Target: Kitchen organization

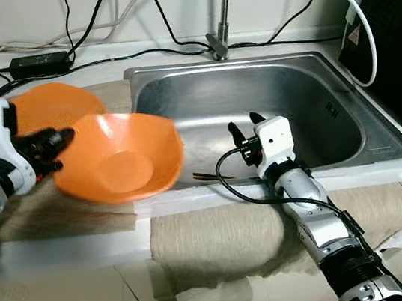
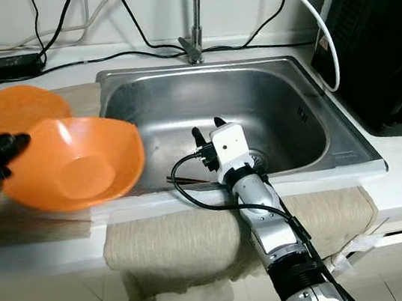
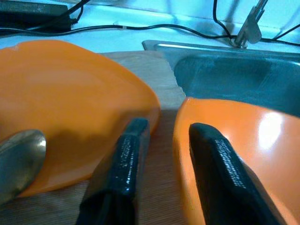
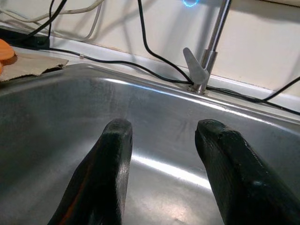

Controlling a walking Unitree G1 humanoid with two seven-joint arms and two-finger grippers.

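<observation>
My left gripper is open around the rim of an orange bowl, which rests by the sink's left edge. In the left wrist view one finger lies inside the bowl and the other outside it. A second orange bowl rests behind it on a beige cloth, with a metal spoon in it. My right gripper stands open low inside the steel sink with nothing between its fingers. Thin dark chopsticks lie on the sink floor beside it.
A faucet rises behind the sink, with a white hose curving to the right. Black cables and a power adapter lie along the back counter. A black appliance stands at the right. A beige towel drapes over the counter's front edge.
</observation>
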